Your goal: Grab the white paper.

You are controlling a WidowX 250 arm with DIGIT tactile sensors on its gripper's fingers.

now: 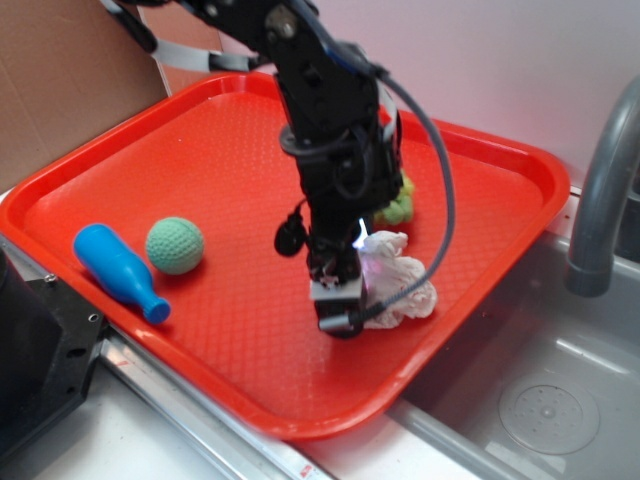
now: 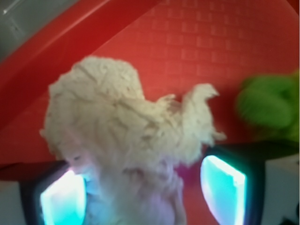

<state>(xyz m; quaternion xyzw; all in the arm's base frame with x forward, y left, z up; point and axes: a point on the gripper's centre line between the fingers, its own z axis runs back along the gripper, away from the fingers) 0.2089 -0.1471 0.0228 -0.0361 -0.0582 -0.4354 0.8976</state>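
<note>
The white paper (image 1: 408, 288), a crumpled wrinkled wad, lies on the red tray (image 1: 200, 130) near its right front edge. My gripper (image 1: 352, 295) is lowered over the wad's left part and stands open. In the wrist view the white paper (image 2: 122, 126) fills the space between the glowing pads. The left pad (image 2: 63, 201) touches the paper, while a strip of red tray shows between the paper and the right pad (image 2: 224, 187). The arm hides part of the wad in the exterior view.
A fuzzy yellow-green plush toy (image 1: 398, 205) (image 2: 272, 103) sits just behind the gripper. A teal knitted ball (image 1: 175, 245) and a blue bowling pin (image 1: 120, 272) lie at the tray's left. A steel sink (image 1: 540, 390) and grey faucet (image 1: 600, 190) are on the right.
</note>
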